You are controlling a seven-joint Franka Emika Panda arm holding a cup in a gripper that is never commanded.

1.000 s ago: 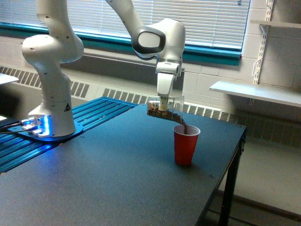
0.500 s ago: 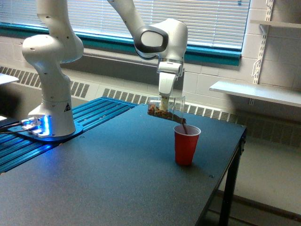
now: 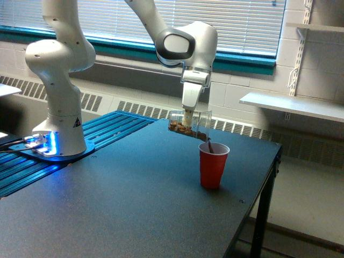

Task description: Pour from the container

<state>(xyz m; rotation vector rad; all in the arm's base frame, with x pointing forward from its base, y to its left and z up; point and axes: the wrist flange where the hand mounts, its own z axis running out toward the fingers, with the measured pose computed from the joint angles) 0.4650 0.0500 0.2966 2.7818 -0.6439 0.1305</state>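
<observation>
Jaws (image 3: 187,119) point down from the white arm (image 3: 185,45) and are clamped on the container (image 3: 189,123), a clear ribbed cup held clear of the tabletop (image 3: 123,199).

Container lies tipped nearly on its side between the jaws, mouth toward the exterior view's right and slightly down. Brown granular bits sit along its lower wall, on both sides of the jaws.

A thin brown stream (image 3: 208,144) runs from the container's lower lip, below and to the exterior view's right of the jaws, into the red cup (image 3: 213,165).

Red cup stands upright on the tabletop, below the jaws and offset to the exterior view's right. Its rim is just under the container's mouth; the two are not touching. How full it is cannot be told from this angle.

Arm's base (image 3: 58,129) is well off to the exterior view's left of the jaws, on a blue ribbed platform (image 3: 107,129) with blue light at its foot.

Behind the jaws: window blinds (image 3: 236,21) and a radiator grille (image 3: 242,129). A white wall shelf (image 3: 293,105) sits to the exterior view's right of the jaws.
</observation>
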